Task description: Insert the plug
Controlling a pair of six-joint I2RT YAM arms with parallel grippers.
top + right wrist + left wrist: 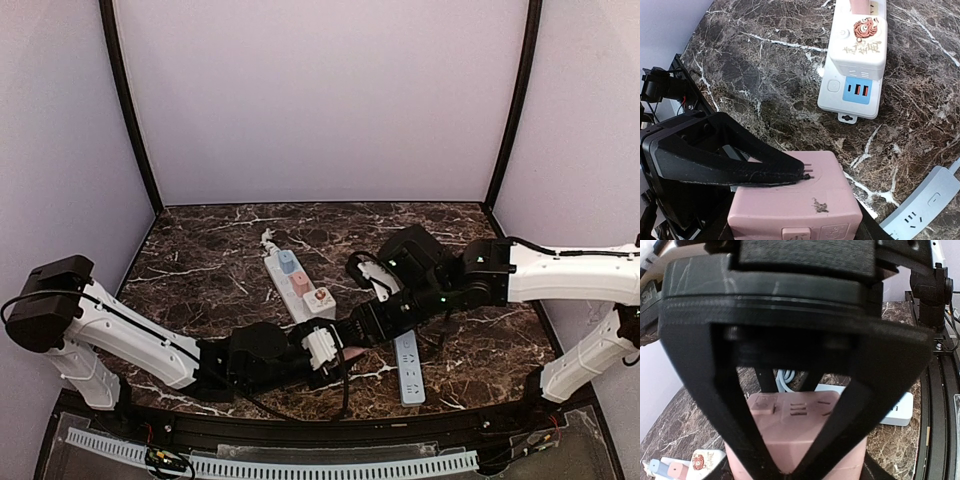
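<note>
The plug is a pink block (pixel 352 353) (pixel 795 410) (pixel 805 200) held just above the table's front middle. My left gripper (pixel 338 357) (pixel 795 472) is shut on it, its fingers pressed on two opposite sides. My right gripper (pixel 366 335) (pixel 795 234) comes in from the right, and its fingers hug the block's other two sides. In the right wrist view a black finger of the left gripper lies across the block's top. A white power strip (pixel 295 285) (pixel 855 75) lies behind it and carries a blue plug, a pink plug and a white adapter.
A pale blue-grey power strip (pixel 408 367) (pixel 925 205) (pixel 895 410) lies on the marble table (pixel 200 260) just right of the grippers. Its white cable (pixel 365 272) loops behind the right arm. Black frame posts and lilac walls enclose the table.
</note>
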